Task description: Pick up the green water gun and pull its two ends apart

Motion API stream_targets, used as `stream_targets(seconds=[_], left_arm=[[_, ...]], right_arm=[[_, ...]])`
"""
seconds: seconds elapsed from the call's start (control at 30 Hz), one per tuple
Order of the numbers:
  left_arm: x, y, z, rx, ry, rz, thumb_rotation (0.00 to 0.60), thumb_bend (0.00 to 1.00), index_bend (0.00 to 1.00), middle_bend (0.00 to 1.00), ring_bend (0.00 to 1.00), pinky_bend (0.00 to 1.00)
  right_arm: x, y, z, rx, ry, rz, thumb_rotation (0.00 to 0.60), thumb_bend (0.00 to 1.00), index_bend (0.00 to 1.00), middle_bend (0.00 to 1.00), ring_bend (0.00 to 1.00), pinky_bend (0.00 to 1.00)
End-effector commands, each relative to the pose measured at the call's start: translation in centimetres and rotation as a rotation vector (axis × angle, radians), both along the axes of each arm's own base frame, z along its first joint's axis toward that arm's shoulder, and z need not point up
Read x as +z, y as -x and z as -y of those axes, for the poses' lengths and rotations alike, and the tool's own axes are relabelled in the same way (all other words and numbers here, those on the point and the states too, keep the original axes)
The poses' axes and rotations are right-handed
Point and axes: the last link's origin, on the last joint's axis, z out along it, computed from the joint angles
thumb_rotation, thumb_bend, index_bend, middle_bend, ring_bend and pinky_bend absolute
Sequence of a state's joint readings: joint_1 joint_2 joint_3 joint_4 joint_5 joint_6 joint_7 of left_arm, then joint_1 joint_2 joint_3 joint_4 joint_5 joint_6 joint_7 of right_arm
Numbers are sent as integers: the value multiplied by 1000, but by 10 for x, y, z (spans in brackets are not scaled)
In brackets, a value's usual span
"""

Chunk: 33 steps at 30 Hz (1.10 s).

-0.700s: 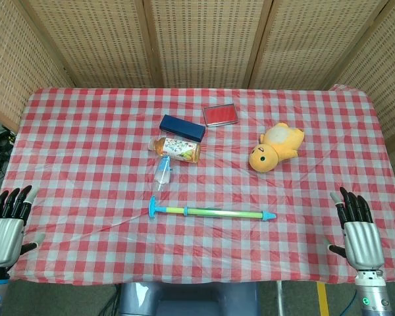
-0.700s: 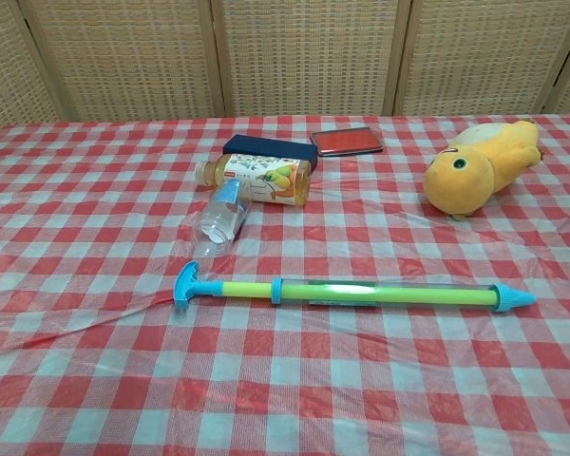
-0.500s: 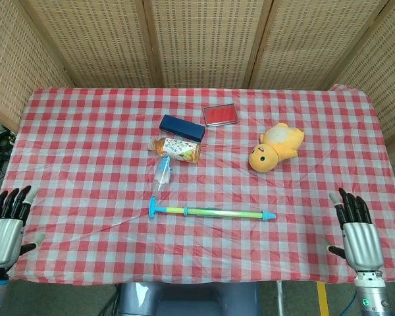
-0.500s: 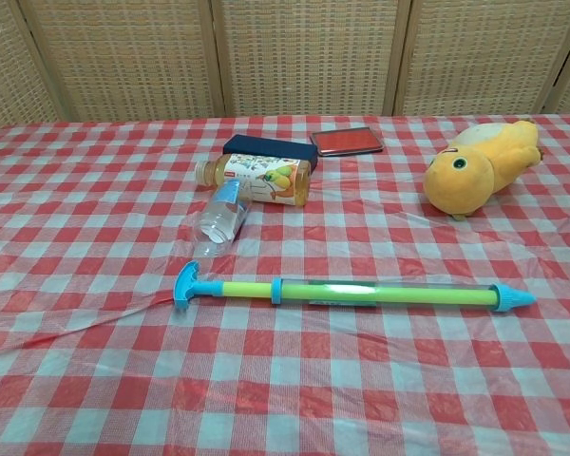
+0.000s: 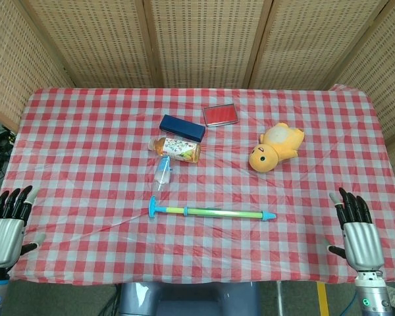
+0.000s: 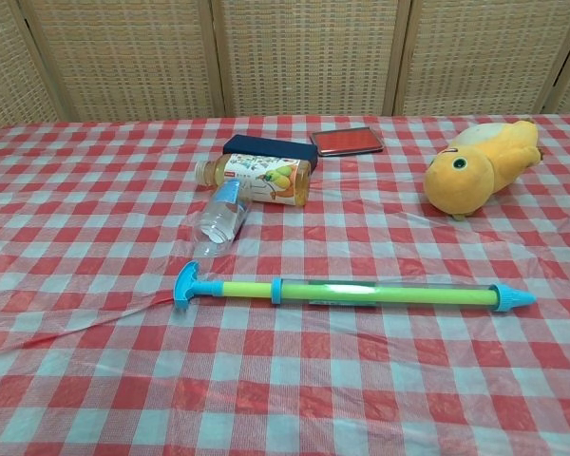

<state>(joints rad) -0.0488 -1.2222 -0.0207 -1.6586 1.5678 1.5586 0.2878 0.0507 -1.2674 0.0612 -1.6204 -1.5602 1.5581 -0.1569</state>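
Observation:
The green water gun lies flat across the middle of the red checked table, its blue T-handle at the left end and its blue nozzle at the right. My left hand hovers at the table's near left corner, fingers apart, holding nothing. My right hand hovers at the near right corner, also spread and empty. Both hands are far from the water gun. Neither hand shows in the chest view.
Behind the water gun lie a small clear bottle, a juice bottle, a dark blue box and a red case. A yellow plush toy sits to the right. Wicker screens stand behind the table.
Both hands have stayed in the same place in the head view. The objects on the table have not moved.

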Motion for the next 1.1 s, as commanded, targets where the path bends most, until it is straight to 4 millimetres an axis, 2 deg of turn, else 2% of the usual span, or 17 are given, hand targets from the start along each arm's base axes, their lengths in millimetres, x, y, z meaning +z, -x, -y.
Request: stream_targets(seconds=[0.03, 0.27, 0.43, 0.47, 0.53, 0.57, 0.6, 0.7, 0.8, 0.9, 1.0, 1.1], left_arm=[[-1, -2, 1, -6, 3, -2, 600, 0, 0, 0, 0, 0], [-13, -15, 0, -61, 36, 8, 600, 0, 0, 0, 0, 0], [-28, -45, -12, -148, 68, 6, 600, 0, 6, 1, 2, 3], [-29, -48, -13, -153, 69, 3, 600, 0, 14, 68, 67, 74], [-40, -68, -22, -193, 110, 21, 600, 0, 33, 259, 241, 233], [-42, -73, -24, -193, 125, 21, 600, 0, 53, 408, 370, 342], [-46, -79, -27, -199, 144, 21, 600, 0, 81, 508, 452, 407], [-62, -102, -40, -230, 202, 9, 600, 0, 167, 677, 595, 527], [-72, -114, -44, -226, 239, 8, 600, 24, 261, 831, 737, 650], [-86, -130, -50, -223, 278, 19, 600, 120, 352, 914, 814, 724], [-108, -148, -59, -218, 331, -18, 600, 215, 392, 947, 845, 753], [-120, -161, -66, -203, 345, -57, 600, 302, 407, 959, 854, 765]], right_arm=[[0, 0, -1, 0, -1, 0, 600, 95, 0, 0, 0, 0], [1, -1, -2, 5, 4, 10, 600, 96, 0, 0, 0, 0], [-2, -2, -2, 3, -11, 8, 600, 96, 0, 0, 0, 0], [-2, -2, -2, 4, -11, 7, 600, 96, 0, 0, 0, 0], [-3, -4, -3, 11, -11, 10, 600, 96, 0, 0, 0, 0], [-2, -4, -3, 11, -11, 11, 600, 95, 0, 0, 0, 0], [-2, -4, -3, 11, -11, 13, 600, 95, 0, 0, 0, 0], [-1, -3, -2, 3, -10, 25, 600, 96, 0, 0, 0, 0], [1, -2, -1, 0, -8, 34, 600, 96, 0, 0, 0, 0], [3, -1, -1, -4, -6, 46, 600, 96, 0, 0, 0, 0], [7, 0, 0, -8, -4, 67, 600, 96, 0, 0, 0, 0], [8, 0, 0, -7, -4, 77, 600, 96, 0, 0, 0, 0]])
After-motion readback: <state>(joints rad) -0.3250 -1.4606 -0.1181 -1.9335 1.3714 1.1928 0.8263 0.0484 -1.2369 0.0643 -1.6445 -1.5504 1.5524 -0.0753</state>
